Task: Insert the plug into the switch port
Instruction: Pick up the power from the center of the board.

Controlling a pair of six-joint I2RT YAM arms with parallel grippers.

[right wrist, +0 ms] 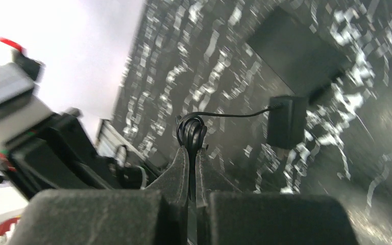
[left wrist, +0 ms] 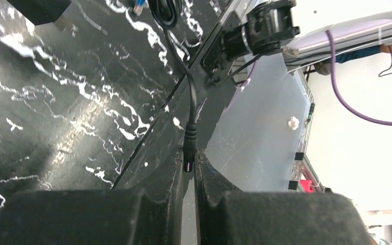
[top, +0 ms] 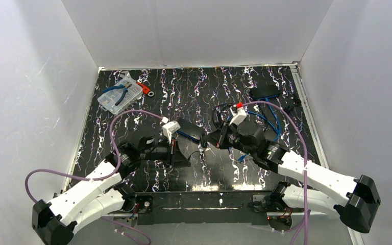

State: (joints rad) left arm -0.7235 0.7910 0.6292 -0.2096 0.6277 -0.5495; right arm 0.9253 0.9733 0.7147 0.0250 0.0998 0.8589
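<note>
Near worktop [top: 184, 87] centre, left tool [left wrist: 190, 162] pinches barrel plug [left wrist: 190, 138], right tool [right wrist: 191, 153] clamps cable coil [right wrist: 190, 130]. I'd approach the switch [top: 264, 92] at one o'clock squarely, cable slack.

Glossy marbled tabletop [top: 194, 87], matt plastic plug [left wrist: 190, 140], smooth rubbery cable [right wrist: 191, 130].

You see only the rear of the plug [left wrist: 189, 149]; its tip is buried between the left fingers [left wrist: 132, 214]. The lower end of the coiled cable [right wrist: 191, 133] vanishes between the right fingers [right wrist: 127, 217], in a blurred view. From above, the ports of the switch [top: 264, 92] are too small to tell.
</note>
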